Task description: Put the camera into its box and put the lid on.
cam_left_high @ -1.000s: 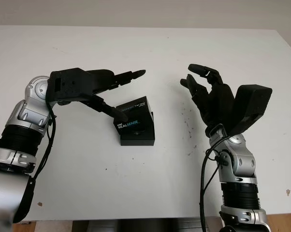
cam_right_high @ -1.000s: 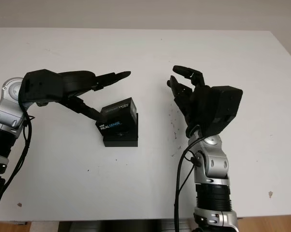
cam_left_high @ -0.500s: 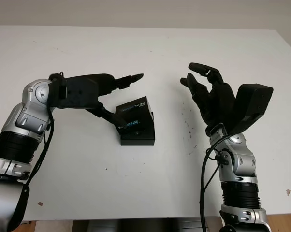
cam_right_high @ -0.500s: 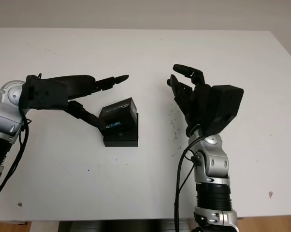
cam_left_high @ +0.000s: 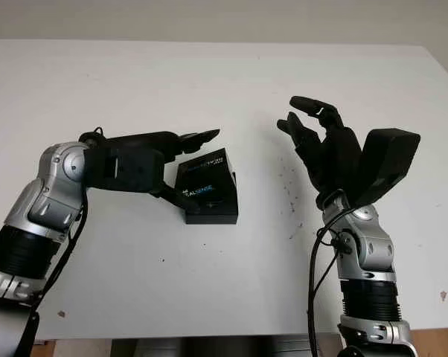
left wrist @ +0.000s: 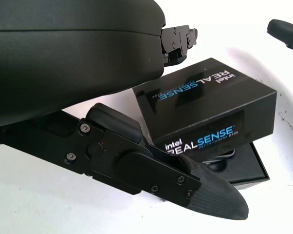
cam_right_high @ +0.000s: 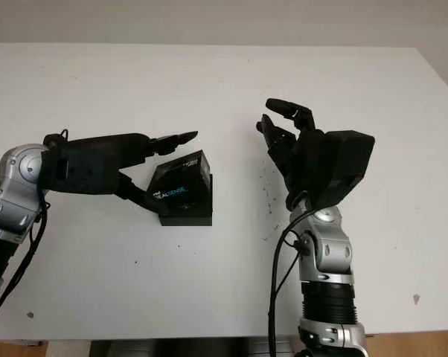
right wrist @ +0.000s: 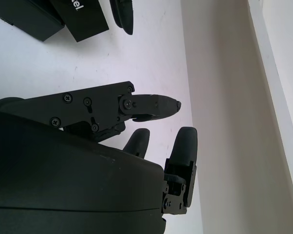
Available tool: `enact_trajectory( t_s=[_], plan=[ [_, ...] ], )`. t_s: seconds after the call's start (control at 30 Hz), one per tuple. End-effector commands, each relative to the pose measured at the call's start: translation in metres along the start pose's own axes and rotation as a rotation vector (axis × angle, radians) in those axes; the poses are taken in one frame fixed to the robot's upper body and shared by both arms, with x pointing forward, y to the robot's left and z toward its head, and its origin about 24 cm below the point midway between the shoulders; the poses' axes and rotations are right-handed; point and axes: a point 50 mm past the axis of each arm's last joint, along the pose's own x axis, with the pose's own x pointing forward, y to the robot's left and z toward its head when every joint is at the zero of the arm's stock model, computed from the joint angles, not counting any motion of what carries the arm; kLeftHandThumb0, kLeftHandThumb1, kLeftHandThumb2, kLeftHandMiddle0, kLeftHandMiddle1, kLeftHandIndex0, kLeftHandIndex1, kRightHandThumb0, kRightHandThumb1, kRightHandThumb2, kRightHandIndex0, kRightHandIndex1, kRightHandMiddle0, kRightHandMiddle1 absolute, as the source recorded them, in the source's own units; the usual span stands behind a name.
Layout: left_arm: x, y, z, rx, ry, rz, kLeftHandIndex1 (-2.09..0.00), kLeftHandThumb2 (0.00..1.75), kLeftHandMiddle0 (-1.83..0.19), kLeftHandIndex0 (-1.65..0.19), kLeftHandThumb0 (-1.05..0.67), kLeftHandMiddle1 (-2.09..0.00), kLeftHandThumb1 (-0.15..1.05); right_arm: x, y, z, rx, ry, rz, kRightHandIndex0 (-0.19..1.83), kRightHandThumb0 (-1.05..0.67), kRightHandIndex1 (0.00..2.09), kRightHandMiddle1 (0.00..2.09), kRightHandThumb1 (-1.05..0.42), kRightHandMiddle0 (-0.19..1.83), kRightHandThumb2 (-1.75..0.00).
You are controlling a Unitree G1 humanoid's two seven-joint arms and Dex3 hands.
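The black box base (cam_left_high: 213,213) lies on the white table (cam_left_high: 135,74) left of centre. Its REALSENSE lid (cam_left_high: 206,172) sits tilted on it, raised on the left and not seated. Under the raised edge a dark rounded shape (left wrist: 220,160) shows inside the base; I cannot tell what it is. My left hand (cam_left_high: 198,165) is open around the lid, its thumb tip (left wrist: 207,191) low by the lid's left face and its fingers (cam_left_high: 198,137) stretched above the lid's far edge. My right hand (cam_left_high: 302,119) is open, held up in the air to the right of the box.
Small dark specks mark the table (cam_left_high: 289,190) between the box and the right arm. The table's right edge (cam_left_high: 443,74) runs well to the right of the right hand. A wall stands behind the far edge.
My left hand has rolled and dropped lower, with its wrist drawn nearer the box and its thumb sliding from the lid's top to its lower left side. The lid barely shifted. The right hand stayed put.
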Motion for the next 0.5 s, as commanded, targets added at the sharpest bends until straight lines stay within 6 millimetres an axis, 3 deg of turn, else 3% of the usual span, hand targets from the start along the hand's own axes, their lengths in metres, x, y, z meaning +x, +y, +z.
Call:
enact_trajectory(
  t_s=[0.0,0.47],
  plan=[
    [0.000,-0.004,0.001,-0.023,-0.009,0.006,-0.02,0.06,0.13,0.17,-0.96,-0.06,1.04,-0.001,-0.001,0.006,-0.010,-0.026,0.001,0.02,-0.24,1.20,1.46,-1.05,-0.08,-0.29],
    [0.006,-0.017,0.001,-0.092,0.046,0.065,-0.04,0.05,0.10,0.15,-0.92,-0.07,1.01,-0.001,-0.001,0.006,-0.007,-0.025,-0.005,0.03,-0.24,1.20,1.46,-1.05,-0.07,-0.27]
  ],
)
